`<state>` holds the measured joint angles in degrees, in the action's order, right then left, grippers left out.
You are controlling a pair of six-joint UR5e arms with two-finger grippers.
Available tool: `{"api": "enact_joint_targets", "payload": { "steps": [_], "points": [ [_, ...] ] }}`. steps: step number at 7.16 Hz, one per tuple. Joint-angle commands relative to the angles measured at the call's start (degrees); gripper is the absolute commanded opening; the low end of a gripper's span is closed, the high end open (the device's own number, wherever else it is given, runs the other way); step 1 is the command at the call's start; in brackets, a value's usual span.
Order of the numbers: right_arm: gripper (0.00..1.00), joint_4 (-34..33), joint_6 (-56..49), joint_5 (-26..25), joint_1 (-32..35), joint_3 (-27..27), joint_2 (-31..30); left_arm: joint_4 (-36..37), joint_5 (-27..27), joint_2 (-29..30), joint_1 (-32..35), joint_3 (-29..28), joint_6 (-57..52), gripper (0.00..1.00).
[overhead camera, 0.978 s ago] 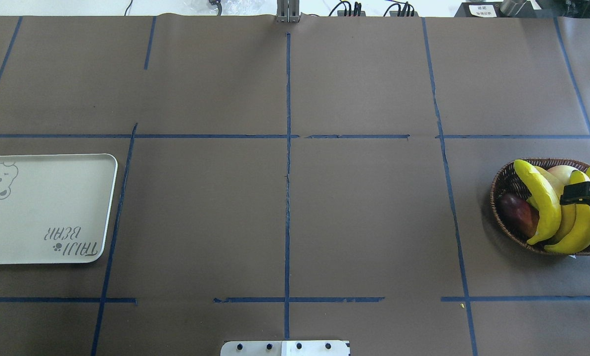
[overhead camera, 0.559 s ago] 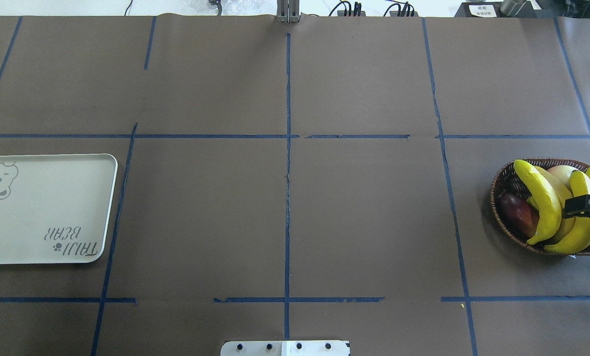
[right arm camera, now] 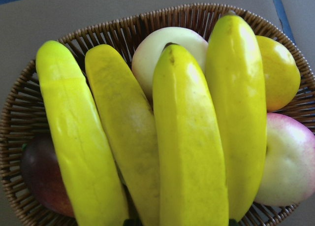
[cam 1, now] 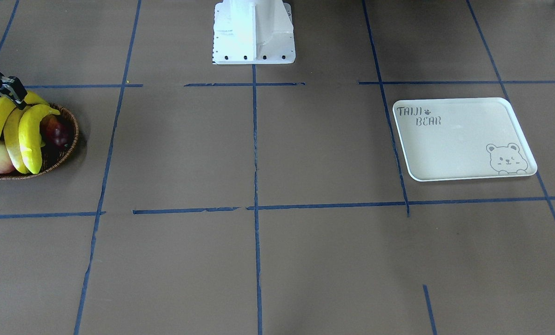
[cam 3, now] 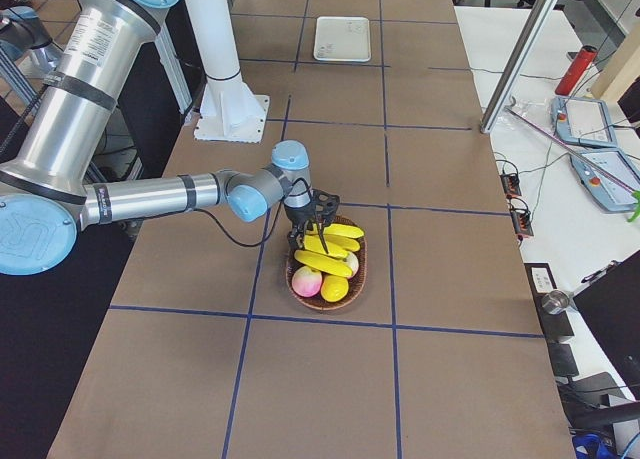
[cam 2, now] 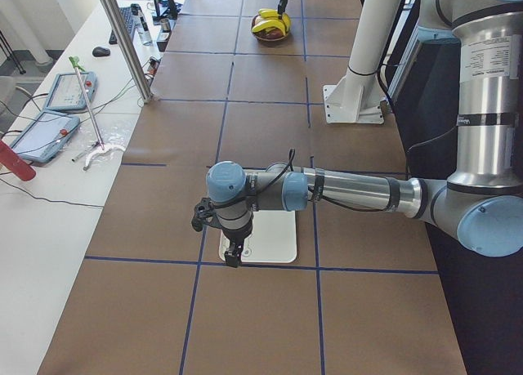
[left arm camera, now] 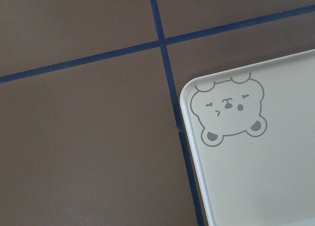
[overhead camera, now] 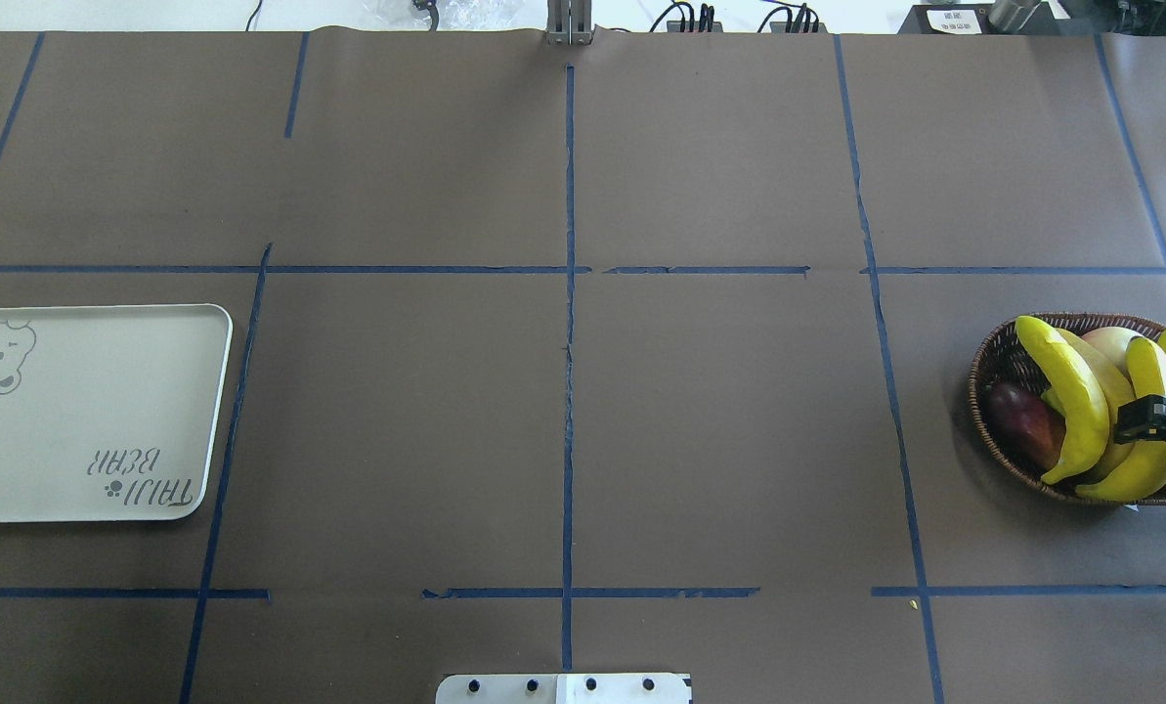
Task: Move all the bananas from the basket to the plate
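The basket [overhead camera: 991, 364] stood at the right edge of the table [overhead camera: 719, 430], in the middle band of the blue tape grid. All four bananas [right arm camera: 189, 137] lay in it side by side, lengthwise from near to far, and rested on other fruit: a dark red fruit [right arm camera: 39, 179] at the left, a pale round fruit [right arm camera: 170, 41] at the far side, and a yellow fruit [right arm camera: 278, 73] and a pink-white fruit [right arm camera: 290, 162] at the right.

The right gripper [overhead camera: 1164, 420] hung directly above the near half of the bananas. Its jaws were spread apart and held nothing.

The plate [overhead camera: 104, 411] lay flat at the left edge of the table, well apart from the basket. Its surface carried no fruit.

The left gripper [cam 2: 232, 259] hung above the plate's bear-printed corner [left arm camera: 229, 110]. It showed only in the left side view, so how far it was open cannot be told.
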<state>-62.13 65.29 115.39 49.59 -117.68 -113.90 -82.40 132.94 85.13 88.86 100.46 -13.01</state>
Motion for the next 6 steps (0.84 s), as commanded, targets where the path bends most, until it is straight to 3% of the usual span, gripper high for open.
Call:
{"api": "enact_joint_targets", "payload": {
  "steps": [1,3,6],
  "points": [
    [0.36,-0.18,0.01,0.01,-0.2,0.26,-0.01,-0.04,-0.05,-0.05,0.0,0.0,0.0,1.0],
    [0.06,-0.09,-0.25,-0.17,0.07,0.08,-0.01,-0.04,0.03,-0.05,0.0,0.0,0.0,1.0],
    [0.0,-0.27,-3.57,0.18,1.64,-2.54,-2.28,-0.04,0.03,0.04,0.0,0.0,0.0,1.0]
  ]
}}
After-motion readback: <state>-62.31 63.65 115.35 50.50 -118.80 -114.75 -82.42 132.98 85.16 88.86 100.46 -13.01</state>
